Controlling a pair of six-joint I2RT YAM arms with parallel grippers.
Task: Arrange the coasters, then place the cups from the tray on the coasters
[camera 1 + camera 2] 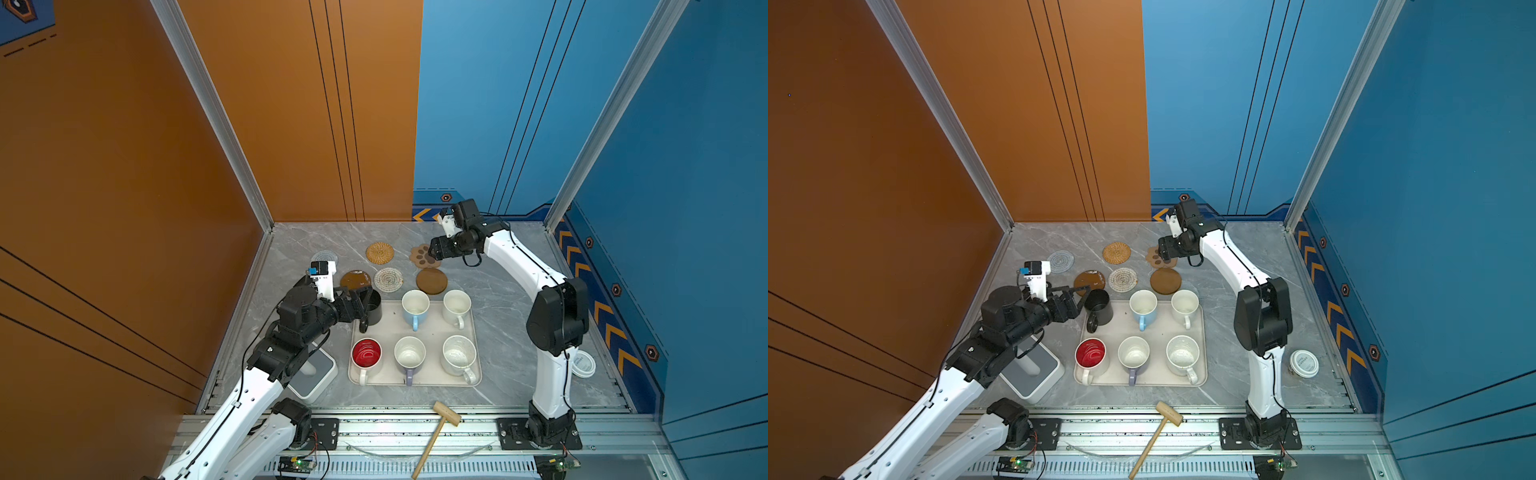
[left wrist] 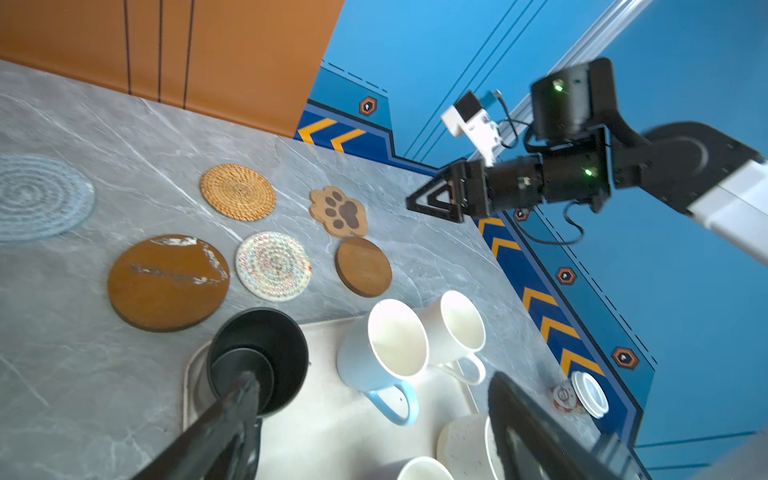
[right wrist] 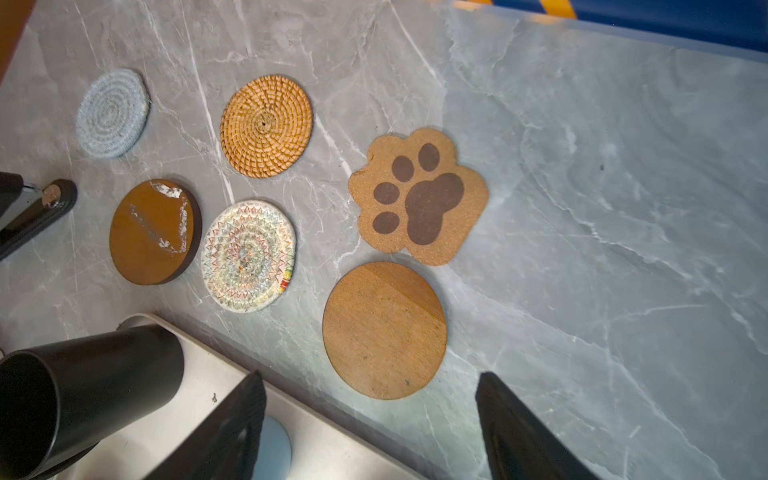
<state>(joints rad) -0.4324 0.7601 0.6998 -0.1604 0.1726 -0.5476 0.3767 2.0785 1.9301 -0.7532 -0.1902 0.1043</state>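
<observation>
Six coasters lie in two rows behind the tray [image 1: 434,332]: a pale blue-grey woven one [image 1: 324,257], rattan [image 1: 380,252], paw-shaped [image 1: 420,257], glossy brown [image 1: 355,279], a multicoloured woven one [image 1: 388,279] and matte brown [image 1: 432,281]. On the tray stand the black cup [image 1: 374,309], light blue [image 1: 415,307], cream [image 1: 457,307], red-inside [image 1: 366,353], lavender [image 1: 409,355] and speckled [image 1: 459,355]. My left gripper [image 1: 365,307] [image 2: 372,378] is open at the black cup [image 2: 266,345], one finger over its mouth. My right gripper [image 1: 432,253] [image 3: 370,378] hangs open and empty over the paw coaster.
A white-and-grey square device [image 1: 316,374] sits under my left arm, left of the tray. A white-lidded little jar [image 1: 584,363] stands at the right edge by the blue wall. A wooden mallet [image 1: 440,428] lies across the front rail. The orange wall borders the left.
</observation>
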